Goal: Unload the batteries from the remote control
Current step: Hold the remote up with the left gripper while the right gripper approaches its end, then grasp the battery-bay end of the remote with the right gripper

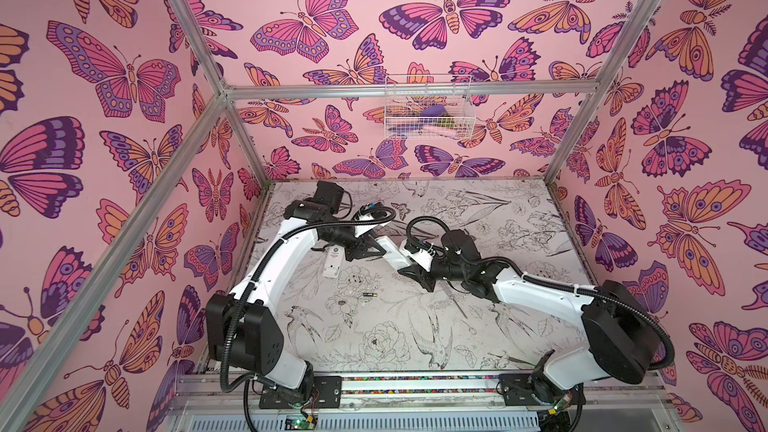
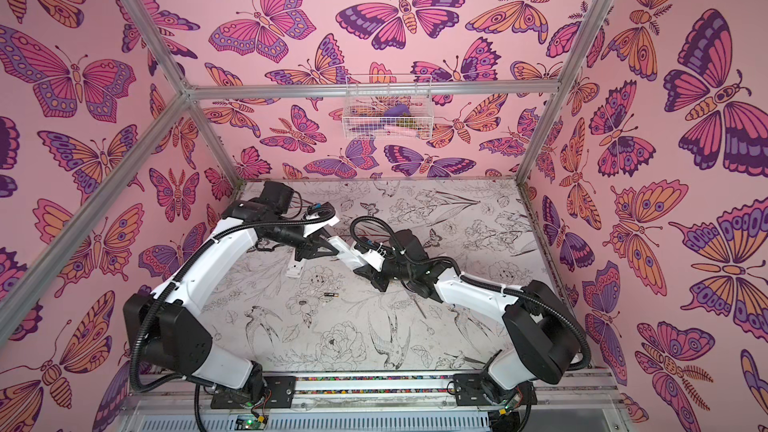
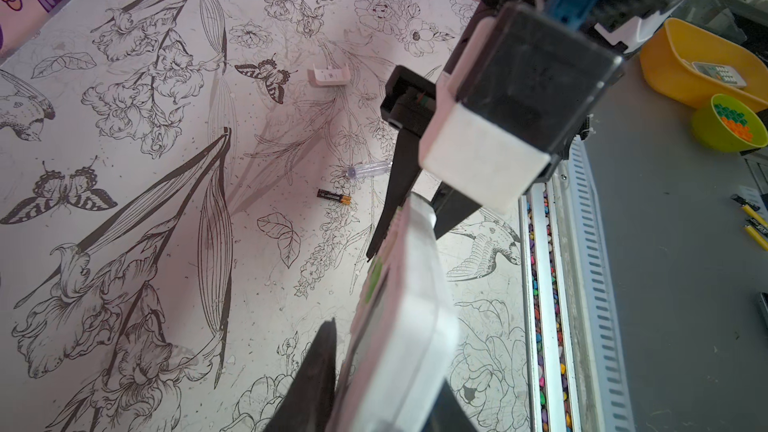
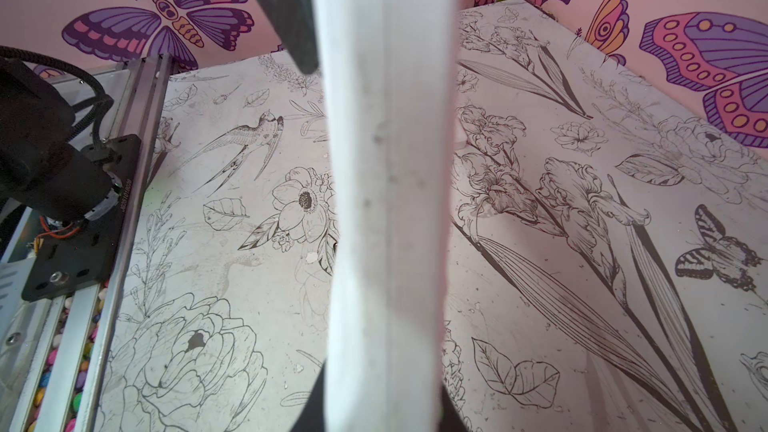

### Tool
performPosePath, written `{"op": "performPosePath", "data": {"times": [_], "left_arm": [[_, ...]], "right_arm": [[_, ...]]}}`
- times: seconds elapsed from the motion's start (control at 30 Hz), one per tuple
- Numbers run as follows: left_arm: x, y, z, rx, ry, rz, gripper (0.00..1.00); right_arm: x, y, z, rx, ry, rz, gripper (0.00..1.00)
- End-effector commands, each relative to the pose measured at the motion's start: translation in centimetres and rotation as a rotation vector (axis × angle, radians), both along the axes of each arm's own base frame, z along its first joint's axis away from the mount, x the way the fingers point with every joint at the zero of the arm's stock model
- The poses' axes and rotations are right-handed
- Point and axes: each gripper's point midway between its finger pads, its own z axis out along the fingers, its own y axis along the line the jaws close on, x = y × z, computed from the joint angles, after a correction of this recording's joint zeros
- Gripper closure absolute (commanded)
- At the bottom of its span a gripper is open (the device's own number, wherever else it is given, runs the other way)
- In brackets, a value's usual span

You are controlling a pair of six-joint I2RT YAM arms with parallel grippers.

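A white remote control [image 1: 388, 253] [image 2: 347, 253] hangs above the middle of the table, gripped at both ends. My left gripper [image 1: 376, 249] [image 3: 386, 359] is shut on one end of the remote control [image 3: 407, 284], its dark fingers against both sides. My right gripper [image 1: 406, 270] [image 4: 382, 384] is shut on the other end, and the remote control [image 4: 386, 160] runs straight through the right wrist view. One black battery [image 1: 370, 295] [image 2: 331, 295] [image 3: 334, 197] with a gold end lies loose on the table, in front of the grippers. The remote's battery bay is hidden.
A second white remote [image 1: 333, 261] [image 2: 296, 265] lies on the table under the left arm. A clear-handled tool [image 3: 370, 169] [image 1: 455, 303] and a small white cover [image 3: 328, 76] lie nearby. A wire basket [image 1: 428, 110] hangs on the back wall. A yellow bin [image 3: 698, 68] sits beyond the front rail.
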Motion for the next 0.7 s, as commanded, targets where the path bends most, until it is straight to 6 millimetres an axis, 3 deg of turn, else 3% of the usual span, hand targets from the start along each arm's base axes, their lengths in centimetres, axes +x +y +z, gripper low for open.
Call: {"op": "performPosePath", "data": {"times": [0.0, 0.37, 0.5, 0.53, 0.57, 0.67], "left_arm": [[-0.6, -0.2, -0.9, -0.020, 0.128, 0.049, 1.00], [3.8, 2.6, -2.9, 0.019, 0.168, 0.352, 1.00], [4.4, 3.3, -3.1, -0.050, 0.223, 0.414, 1.00], [4.7, 3.6, -3.1, -0.070, 0.245, 0.443, 1.00], [5.0, 3.7, -3.2, -0.084, 0.257, 0.469, 1.00], [5.6, 3.9, -3.8, -0.137, 0.295, 0.533, 1.00]], "right_arm": [[2.7, -0.2, 1.0, 0.069, -0.034, -0.102, 0.70], [7.1, -4.5, 0.7, 0.163, 0.002, -0.457, 0.40], [8.7, -6.1, -0.5, 0.243, 0.078, -0.627, 0.15], [8.9, -6.4, -0.4, 0.277, 0.104, -0.662, 0.00], [9.1, -6.5, -0.2, 0.312, 0.127, -0.684, 0.01], [9.7, -6.4, -1.8, 0.357, 0.224, -0.740, 0.01]]}}
